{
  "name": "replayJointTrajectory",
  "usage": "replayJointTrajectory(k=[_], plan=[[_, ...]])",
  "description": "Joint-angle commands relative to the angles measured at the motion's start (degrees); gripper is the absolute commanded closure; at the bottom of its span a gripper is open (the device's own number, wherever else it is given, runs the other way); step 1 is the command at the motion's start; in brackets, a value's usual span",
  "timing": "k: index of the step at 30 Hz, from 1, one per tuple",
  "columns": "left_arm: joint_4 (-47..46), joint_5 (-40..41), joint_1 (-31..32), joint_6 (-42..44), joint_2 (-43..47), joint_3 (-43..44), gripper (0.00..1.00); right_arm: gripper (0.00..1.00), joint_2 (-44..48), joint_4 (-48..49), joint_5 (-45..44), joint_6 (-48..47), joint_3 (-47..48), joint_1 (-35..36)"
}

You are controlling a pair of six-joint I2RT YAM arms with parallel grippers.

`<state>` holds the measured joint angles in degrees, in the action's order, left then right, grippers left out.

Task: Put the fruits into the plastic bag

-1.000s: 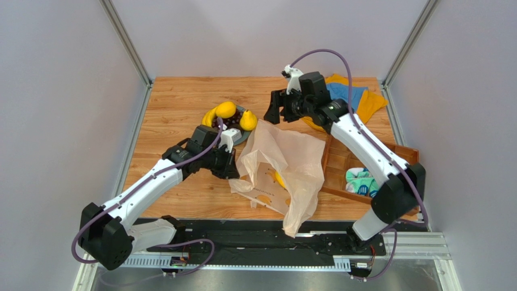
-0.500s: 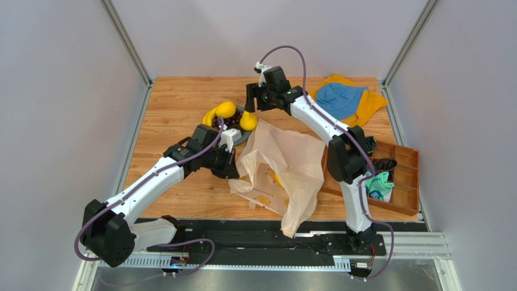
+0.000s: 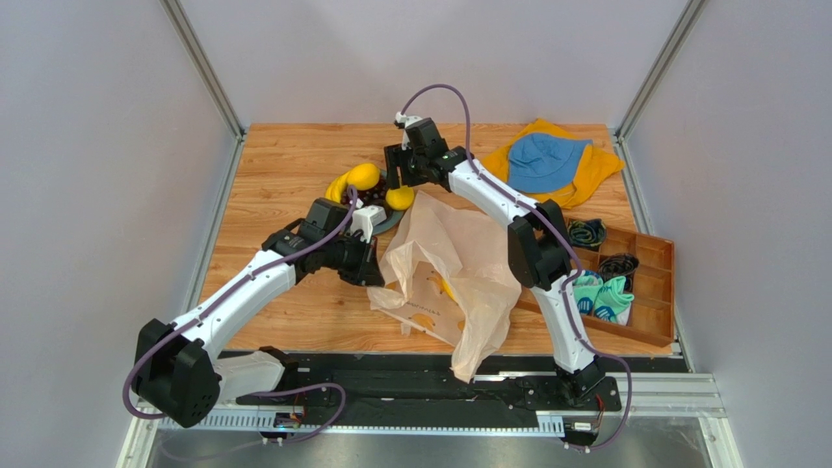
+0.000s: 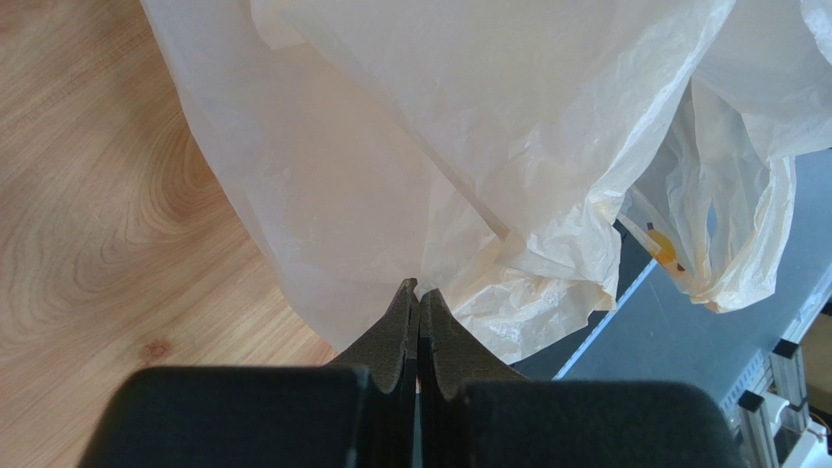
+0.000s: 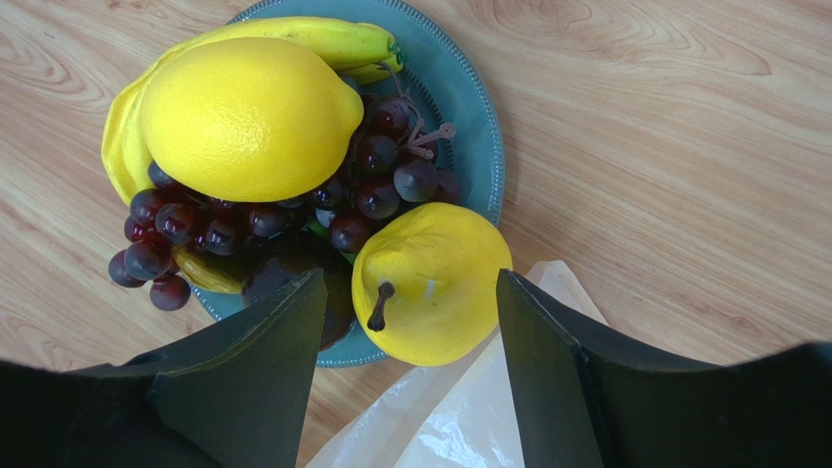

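Top camera: I see the plastic bag (image 3: 467, 265) lying crumpled on the bench (image 3: 283, 156) just beside the plate (image 3: 388, 223), its upper edge against the plate's rim. My left end effector (image 3: 369, 265) sits near the plate at the bag's edge. My right end effector (image 3: 398, 177) hangs over the plate, above the heaped fruit.

Left wrist camera: the two fingers are pressed together with a fold of the bag's thin film pinched between them. The rest of the bag billows away from the tips, and bare wood shows alongside it.

Right wrist camera: the right end effector is spread wide and holds nothing. The pear (image 5: 430, 283) stands between its fingers at the side of the plate nearest the bag, and I see no contact with either finger. Further across the plate, the lemon (image 5: 249, 117) rests on the grapes (image 5: 381, 180) and the bananas (image 5: 322, 39). A corner of the bag lies just outside the plate's rim, beside the pear.
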<state>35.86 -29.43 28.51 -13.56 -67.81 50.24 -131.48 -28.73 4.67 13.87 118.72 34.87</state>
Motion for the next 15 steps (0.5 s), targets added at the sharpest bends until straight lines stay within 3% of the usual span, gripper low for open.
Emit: replayJointTrajectory(k=[1,8,15], plan=[[-0.17,-1.68,-0.30,0.47,-0.48,0.39,1.00,0.32,-1.85,3.42,-3.96,-1.21,3.45,1.16],[-0.26,-2.03,-0.39,0.55,-0.48,0.39,1.00,0.37,-4.48,2.98,-8.35,-2.00,5.38,1.86],[-0.26,-2.21,-0.39,0.47,-0.57,0.39,1.00,0.49,-5.89,3.50,-9.32,-2.09,5.74,2.04]])
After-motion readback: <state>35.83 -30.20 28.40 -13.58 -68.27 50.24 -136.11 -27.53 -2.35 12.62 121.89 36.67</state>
